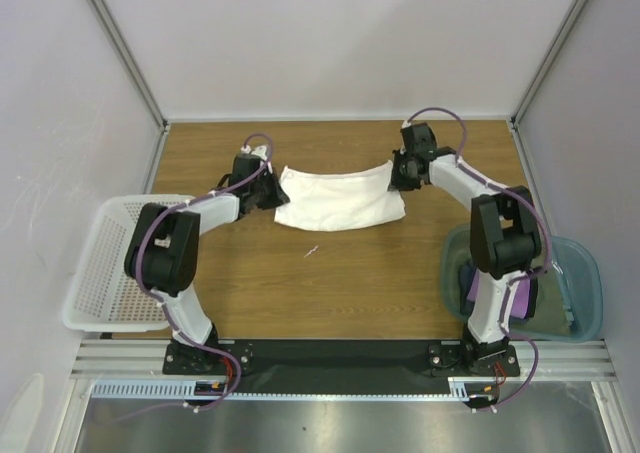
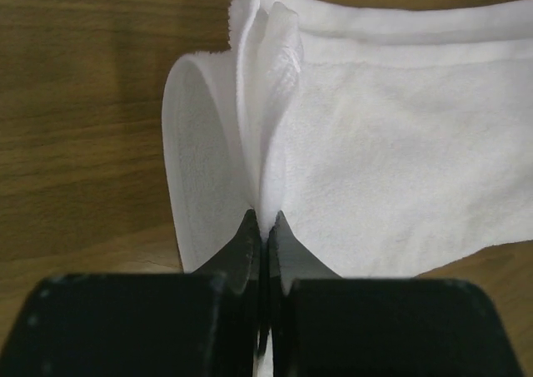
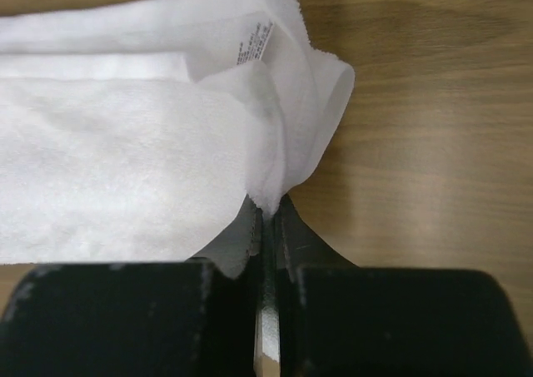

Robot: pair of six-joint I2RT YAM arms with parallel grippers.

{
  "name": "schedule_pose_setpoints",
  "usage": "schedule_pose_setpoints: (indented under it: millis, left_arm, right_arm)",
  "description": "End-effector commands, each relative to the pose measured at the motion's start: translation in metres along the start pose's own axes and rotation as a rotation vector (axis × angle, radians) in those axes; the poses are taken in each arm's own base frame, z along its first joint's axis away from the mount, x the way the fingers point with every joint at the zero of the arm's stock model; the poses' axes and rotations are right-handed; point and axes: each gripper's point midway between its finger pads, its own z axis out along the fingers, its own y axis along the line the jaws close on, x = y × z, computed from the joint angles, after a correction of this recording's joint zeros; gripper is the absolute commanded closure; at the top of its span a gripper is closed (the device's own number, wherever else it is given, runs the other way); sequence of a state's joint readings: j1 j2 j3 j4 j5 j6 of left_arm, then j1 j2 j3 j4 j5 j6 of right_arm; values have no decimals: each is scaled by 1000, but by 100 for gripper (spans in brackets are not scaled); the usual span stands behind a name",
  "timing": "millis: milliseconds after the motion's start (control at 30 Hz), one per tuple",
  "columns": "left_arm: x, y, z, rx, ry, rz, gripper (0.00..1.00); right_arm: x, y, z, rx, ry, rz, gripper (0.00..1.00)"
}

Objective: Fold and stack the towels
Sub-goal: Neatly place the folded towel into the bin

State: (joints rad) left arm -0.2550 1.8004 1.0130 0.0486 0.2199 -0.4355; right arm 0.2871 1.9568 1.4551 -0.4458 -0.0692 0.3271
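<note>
A large white towel (image 1: 340, 199) lies folded in the middle of the wooden table, sagging between the two arms. My left gripper (image 1: 272, 186) is shut on its left edge; in the left wrist view the white towel (image 2: 375, 161) bunches between the closed jaws of the left gripper (image 2: 261, 217). My right gripper (image 1: 400, 172) is shut on the right edge. In the right wrist view the towel (image 3: 125, 144), with its care label (image 3: 254, 42) showing, is pinched by the right gripper (image 3: 266, 204). A purple towel (image 1: 472, 291) shows in the teal bin, mostly hidden by the right arm.
A white perforated basket (image 1: 105, 263) hangs over the table's left edge. A translucent teal bin (image 1: 575, 283) sits at the right front, partly behind the right arm. A small white scrap (image 1: 312, 251) lies on the wood in front of the towel.
</note>
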Motion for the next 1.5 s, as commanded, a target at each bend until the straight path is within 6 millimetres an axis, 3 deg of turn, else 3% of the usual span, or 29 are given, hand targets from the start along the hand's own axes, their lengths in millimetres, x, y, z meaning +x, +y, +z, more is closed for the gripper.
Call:
schedule_pose_setpoints:
  millis: [0,100,167,300,333,433,467,600,667,700,867,900,933,1033,1067,1100,1200,1267,1467]
  left_arm:
    - [-42,-53,-40,91,-160,45,100]
    - [-46,-80,-61,114,-190,59,100]
    - [-47,-97,-74,140,-196,35,100]
    - [-29,-131,-88,188,-148,-7,100]
    - [-27,-138,-90,202,-145,-10,100]
    - [-11,-168,-98,249,-123,-6,100]
    - [-7,-176,-100,262,-117,-3,100]
    - [12,-232,-114,373,-100,49,100]
    - [20,-248,-113,388,-98,63,100]
    - [26,-269,-119,428,-98,78,100]
    - [67,-306,-112,460,-43,109,100]
    - [77,-324,-117,511,-46,118,100]
    - [85,-326,-108,495,-42,114,100]
    - [103,-358,-110,549,-20,134,100]
    - [112,-363,-100,540,-5,147,100]
    - [113,-380,-104,553,-22,155,100]
    - [123,-407,-103,594,-18,166,100]
    - [127,-417,-102,611,-22,161,100]
    - [161,-432,-99,615,-10,165,100]
  right_arm:
    - [-58,11,-88,30,-203,-50,100]
    - [-68,-3,-130,90,-263,-50,100]
    - [-68,-23,-153,168,-275,-44,100]
    - [-64,-59,-208,288,-307,-9,100]
    - [-57,-71,-230,333,-312,8,100]
    - [-39,-104,-270,461,-335,66,100]
    - [-34,-112,-298,483,-395,94,100]
    - [-3,-152,-348,627,-474,159,100]
    - [11,-169,-356,709,-464,151,100]
    - [20,-188,-367,777,-465,194,100]
    - [60,-222,-362,928,-338,220,100]
    - [63,-228,-368,981,-353,226,100]
    - [75,-237,-362,1027,-316,213,100]
    - [77,-259,-373,1158,-368,208,100]
    - [82,-269,-380,1194,-370,242,100]
    - [74,-275,-382,1193,-424,252,100]
    - [76,-291,-398,1265,-471,243,100]
    - [86,-305,-404,1330,-429,263,100]
    - [111,-320,-386,1393,-321,170,100]
